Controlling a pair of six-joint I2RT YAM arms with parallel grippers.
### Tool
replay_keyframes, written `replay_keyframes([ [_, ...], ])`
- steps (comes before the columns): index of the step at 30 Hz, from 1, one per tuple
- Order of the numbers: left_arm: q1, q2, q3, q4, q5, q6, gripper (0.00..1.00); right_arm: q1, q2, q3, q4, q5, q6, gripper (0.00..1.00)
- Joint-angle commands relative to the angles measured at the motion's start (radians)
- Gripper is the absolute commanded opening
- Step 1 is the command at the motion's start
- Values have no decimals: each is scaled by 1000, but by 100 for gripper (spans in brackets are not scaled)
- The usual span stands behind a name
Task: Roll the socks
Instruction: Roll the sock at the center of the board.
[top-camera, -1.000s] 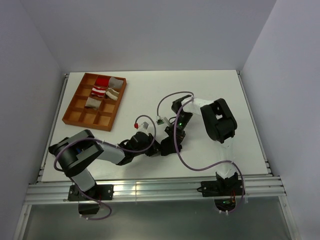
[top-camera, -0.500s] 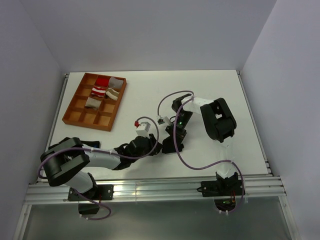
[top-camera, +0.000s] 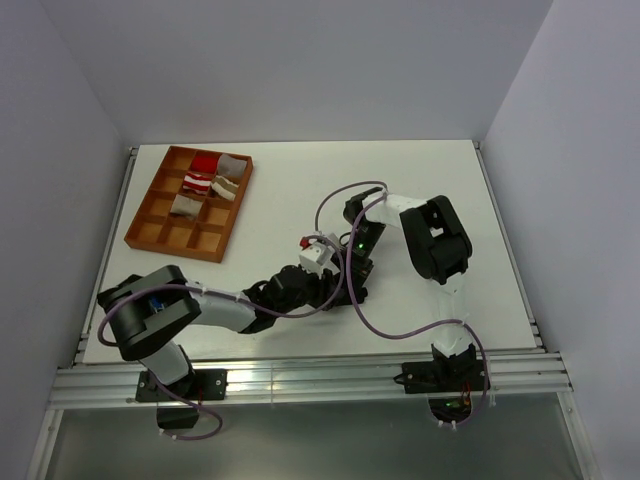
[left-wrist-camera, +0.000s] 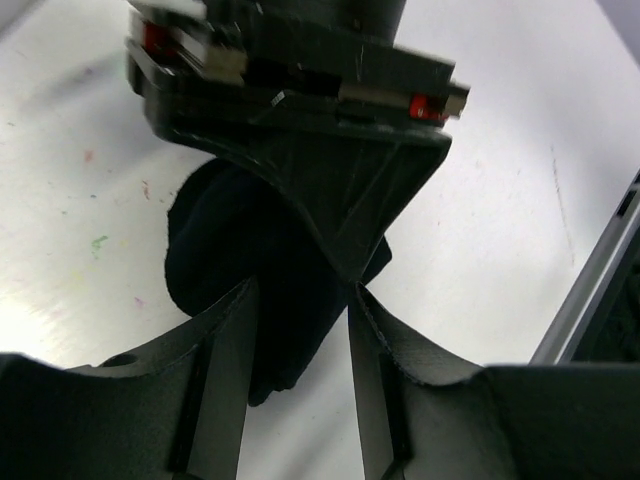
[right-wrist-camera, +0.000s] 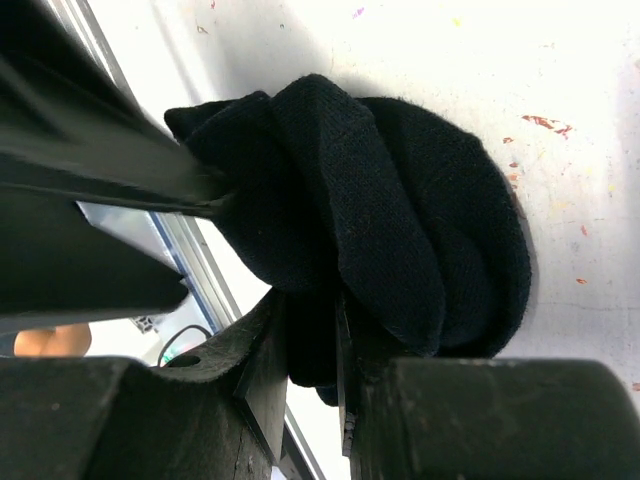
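A black sock (right-wrist-camera: 400, 200) lies rolled into a thick bundle on the white table; the left wrist view shows it as a dark lump (left-wrist-camera: 225, 240). My right gripper (right-wrist-camera: 310, 320) is shut on a fold at the bundle's edge. My left gripper (left-wrist-camera: 300, 290) is open, its fingers standing either side of the sock's near end with bare table showing between them. In the top view the two grippers meet tip to tip, left (top-camera: 322, 288) and right (top-camera: 347, 284), and they hide the sock.
A wooden compartment tray (top-camera: 150, 228) sits at the back left and holds several rolled fabric bundles (top-camera: 215, 180). The metal rail (top-camera: 300, 375) of the table's near edge runs in front of the grippers, also seen as the rail (left-wrist-camera: 600, 270).
My left gripper has opened from shut and its wrist has swung right, up against the right gripper. The right gripper has kept its grip and place.
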Motion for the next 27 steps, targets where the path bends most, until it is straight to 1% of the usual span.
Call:
replay_keyframes([
  [1,-6,39,33,65,63,61,46,-9,47,24,47,85,-19,17],
  [9,-4,116,24,117,76,39,46,-9,48,16,52,89,-9,17],
  [11,0,135,24,120,81,28,45,-9,48,13,59,95,-4,17],
  [14,8,164,27,113,75,-7,36,-9,38,1,81,106,8,17],
  [15,10,171,33,99,75,-30,31,-9,30,-11,105,112,21,18],
  [16,11,179,42,78,79,-39,21,-9,15,-19,119,117,27,19],
  [17,11,194,48,56,75,-70,14,-7,7,-30,136,120,33,21],
  [18,11,210,62,30,70,-84,4,-9,-10,-36,145,120,36,25],
  [19,11,214,62,19,73,-94,1,-7,-19,-42,156,121,42,28],
  [20,10,220,62,-1,69,-129,0,-9,-30,-54,180,117,54,31],
  [21,10,225,68,-33,61,-145,0,-9,-54,-62,193,115,60,36],
  [27,8,230,87,-206,10,-240,0,-12,-175,-120,295,82,126,47],
])
